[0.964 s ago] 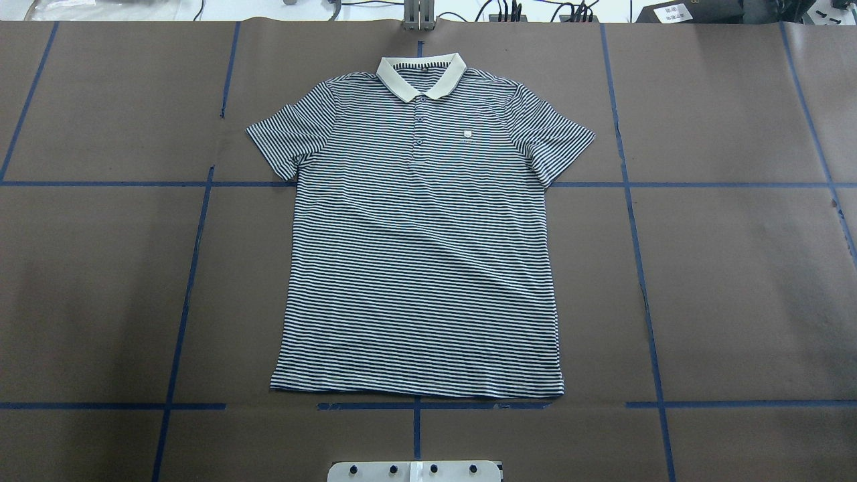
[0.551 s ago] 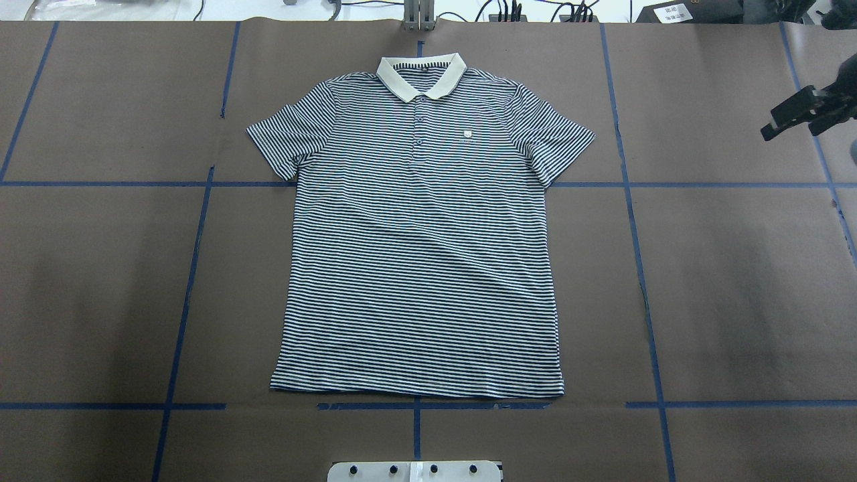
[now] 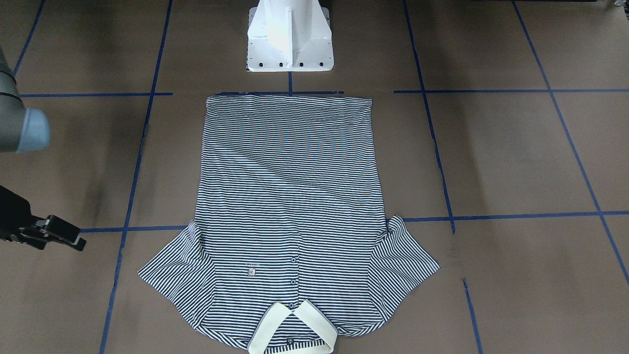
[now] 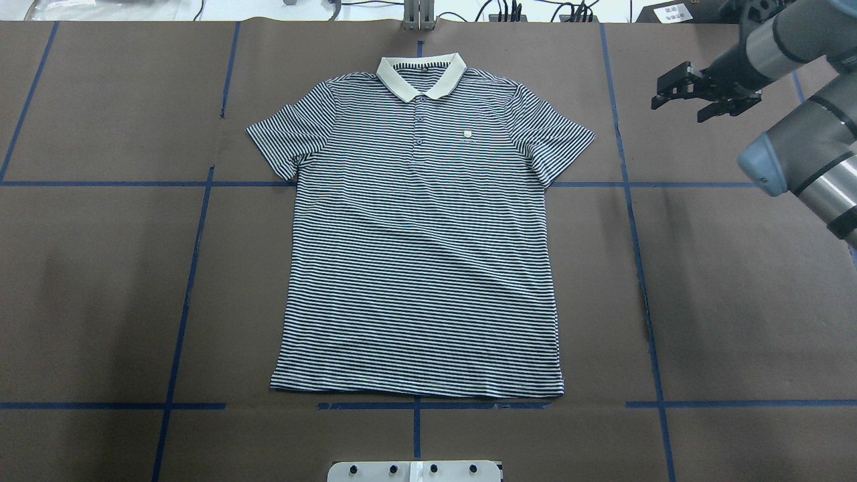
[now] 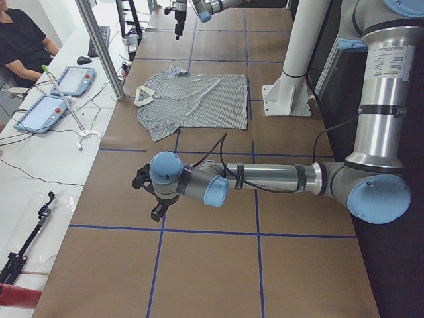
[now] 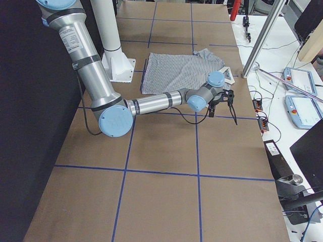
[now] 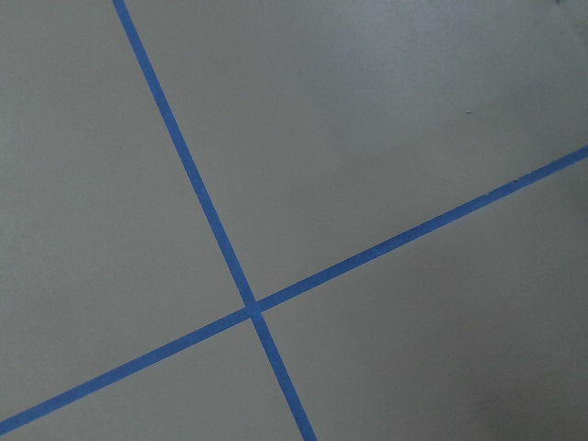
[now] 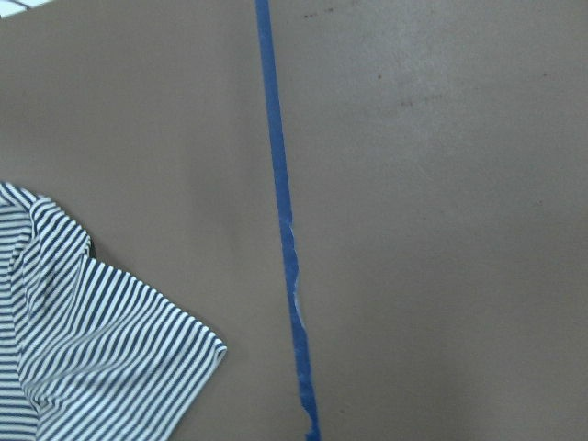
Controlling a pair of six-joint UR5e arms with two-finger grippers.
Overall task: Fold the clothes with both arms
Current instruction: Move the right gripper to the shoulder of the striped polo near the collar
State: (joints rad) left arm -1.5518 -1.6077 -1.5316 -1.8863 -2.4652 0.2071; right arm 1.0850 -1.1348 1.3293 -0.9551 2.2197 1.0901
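Observation:
The striped polo shirt lies flat and face up on the brown table, collar at the far side, both sleeves spread. My right gripper hovers open and empty to the right of the shirt's right-hand sleeve, well apart from it. The front-facing view shows it at the left edge. The right wrist view shows that sleeve's end beside a blue tape line. My left gripper shows only in the exterior left view, low over bare table far from the shirt; it is open.
Blue tape lines mark a grid on the brown table. The white pedestal base stands just on the near side of the shirt's hem. Beyond the collar edge are a metal post, tablets and a seated person.
The right arm has come into the overhead view from the right edge. Its gripper has moved left and toward the far side, nearer the shirt's sleeve. The shirt has not moved.

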